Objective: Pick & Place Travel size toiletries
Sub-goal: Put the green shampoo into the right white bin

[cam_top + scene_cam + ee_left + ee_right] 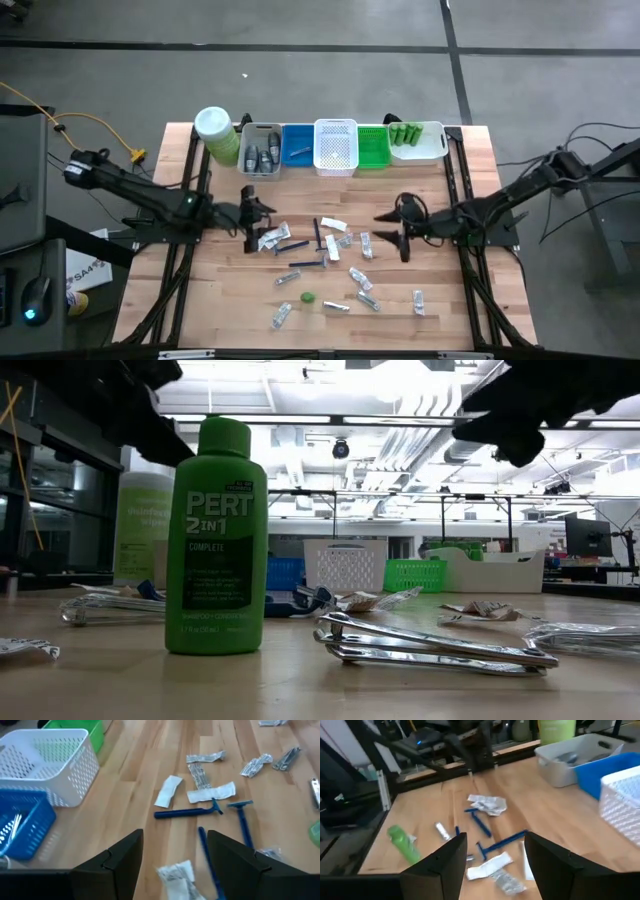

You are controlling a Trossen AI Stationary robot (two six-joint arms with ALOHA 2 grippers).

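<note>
Several small toiletries lie loose on the middle of the wooden table [460, 300]: blue razors [322, 236], white sachets [333, 224] and metal nail clippers [430, 645]. A small green bottle [215, 535] stands upright near the front; it also shows in the high view [308, 297]. My left gripper [249, 216] is open at the left edge of the scatter, above a crumpled white sachet [175, 875]. My right gripper [396, 229] is open at the right edge of the scatter, with razors [502, 841] and sachets [487, 866] ahead of it. Neither gripper holds anything.
Along the far edge stand a pale-green jar with a white lid [215, 135], a grey bin [260, 150], a blue bin [297, 145], a white basket [336, 147], a green bin [373, 147] and a white tray holding green bottles [418, 140]. Bare wood lies between the bins and the scatter.
</note>
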